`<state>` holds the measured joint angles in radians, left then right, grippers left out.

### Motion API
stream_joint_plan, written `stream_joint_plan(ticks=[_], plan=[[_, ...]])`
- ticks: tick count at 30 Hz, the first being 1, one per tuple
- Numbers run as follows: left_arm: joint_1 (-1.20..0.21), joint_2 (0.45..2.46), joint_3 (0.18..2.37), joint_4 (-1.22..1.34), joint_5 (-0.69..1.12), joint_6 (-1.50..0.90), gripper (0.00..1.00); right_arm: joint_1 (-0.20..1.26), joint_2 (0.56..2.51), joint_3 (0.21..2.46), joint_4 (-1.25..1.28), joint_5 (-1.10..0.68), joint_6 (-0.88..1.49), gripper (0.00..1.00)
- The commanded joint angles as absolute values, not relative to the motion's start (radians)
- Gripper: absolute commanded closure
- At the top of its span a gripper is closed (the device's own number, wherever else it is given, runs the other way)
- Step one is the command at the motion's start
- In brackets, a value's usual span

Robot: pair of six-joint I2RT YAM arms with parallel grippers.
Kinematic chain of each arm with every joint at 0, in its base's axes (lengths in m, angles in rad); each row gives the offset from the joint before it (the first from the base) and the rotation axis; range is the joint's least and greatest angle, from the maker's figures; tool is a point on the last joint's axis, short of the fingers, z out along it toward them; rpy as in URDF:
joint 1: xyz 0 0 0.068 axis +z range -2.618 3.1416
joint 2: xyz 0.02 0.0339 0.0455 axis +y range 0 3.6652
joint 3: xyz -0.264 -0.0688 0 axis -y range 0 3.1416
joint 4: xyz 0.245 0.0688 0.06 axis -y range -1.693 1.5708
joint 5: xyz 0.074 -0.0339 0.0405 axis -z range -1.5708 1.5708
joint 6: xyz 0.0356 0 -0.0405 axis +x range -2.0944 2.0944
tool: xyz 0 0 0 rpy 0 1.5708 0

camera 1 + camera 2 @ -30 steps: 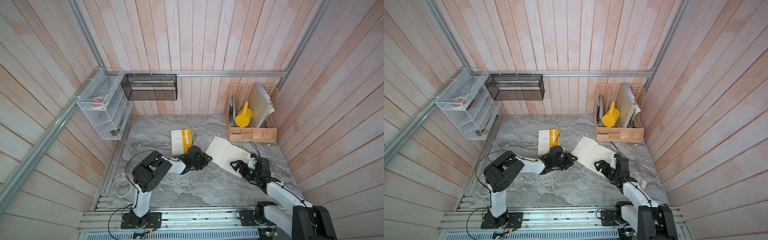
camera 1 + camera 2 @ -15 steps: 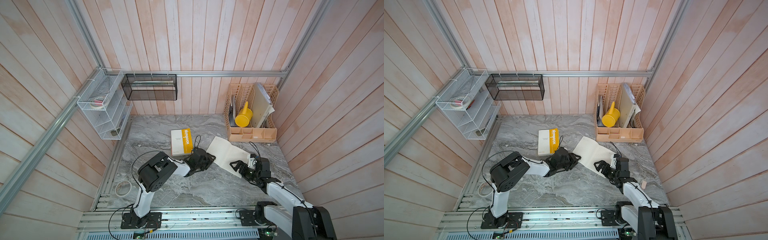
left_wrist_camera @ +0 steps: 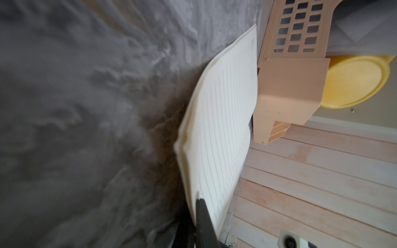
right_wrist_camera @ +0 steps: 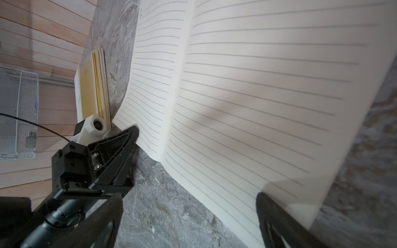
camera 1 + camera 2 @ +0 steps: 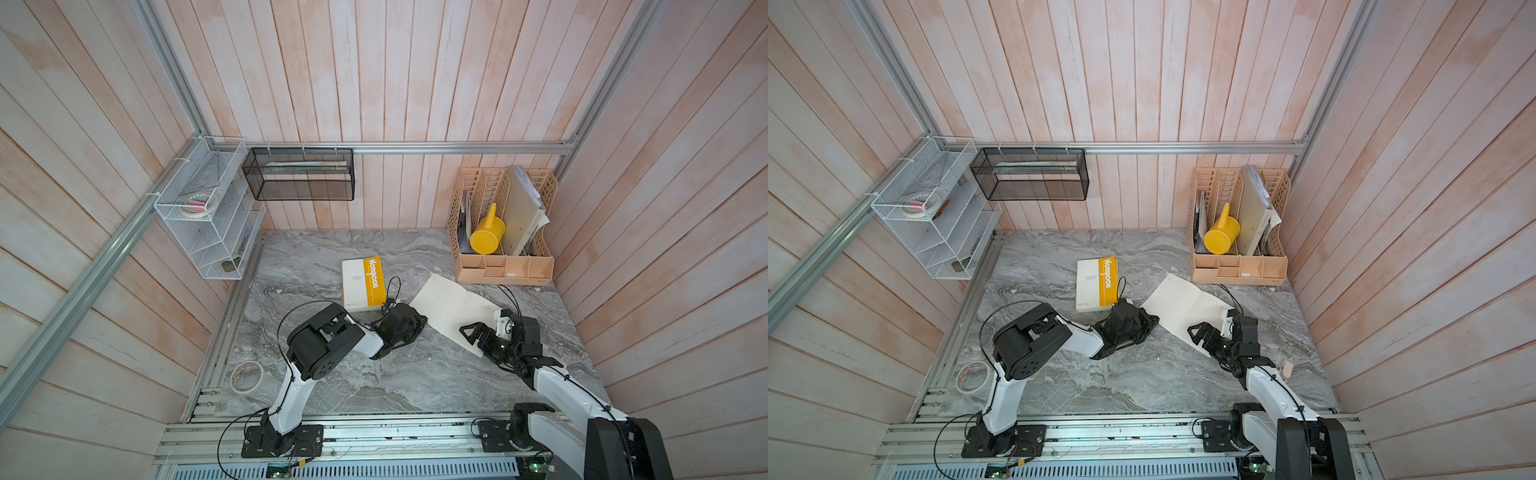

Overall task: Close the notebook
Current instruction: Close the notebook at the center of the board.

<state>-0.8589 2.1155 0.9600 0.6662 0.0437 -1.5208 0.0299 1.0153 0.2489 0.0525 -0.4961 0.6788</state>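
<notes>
The notebook (image 5: 453, 309) lies open on the marble table, cream lined pages up, in both top views (image 5: 1183, 305). My left gripper (image 5: 419, 322) is at its left edge, low over the table, and is shut on the edge of the left-hand pages. In the left wrist view one black finger (image 3: 202, 206) lies on the lined sheet (image 3: 223, 120), whose edge is lifted a little. My right gripper (image 5: 471, 332) stands open at the notebook's near right corner. In the right wrist view, one of its fingers (image 4: 270, 212) overlaps the page (image 4: 247, 85) and the other is over bare table.
A closed yellow-and-white notebook stack (image 5: 362, 282) lies just behind the left gripper. A beige file organizer (image 5: 505, 266) with a yellow watering can (image 5: 486, 235) stands right behind the open notebook. A tape roll (image 5: 247, 375) lies at the front left. Wire shelves (image 5: 208, 216) hang on the left wall.
My left gripper has slid right to the notebook's left edge and has gone from open to shut on the pages. The right arm has stayed still.
</notes>
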Motion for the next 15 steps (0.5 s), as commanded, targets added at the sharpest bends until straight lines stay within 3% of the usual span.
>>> stream_joint_plan(ticks=[1,15], plan=[[-0.863,2.121,0.922,0.684,0.027,-1.495,1.00,0.026,1.010,0.229,0.031,-0.513,0.673,0.02],[-0.874,1.822,0.655,0.663,-0.061,-1.234,1.00,0.026,0.914,0.231,0.017,-0.529,0.706,0.02]])
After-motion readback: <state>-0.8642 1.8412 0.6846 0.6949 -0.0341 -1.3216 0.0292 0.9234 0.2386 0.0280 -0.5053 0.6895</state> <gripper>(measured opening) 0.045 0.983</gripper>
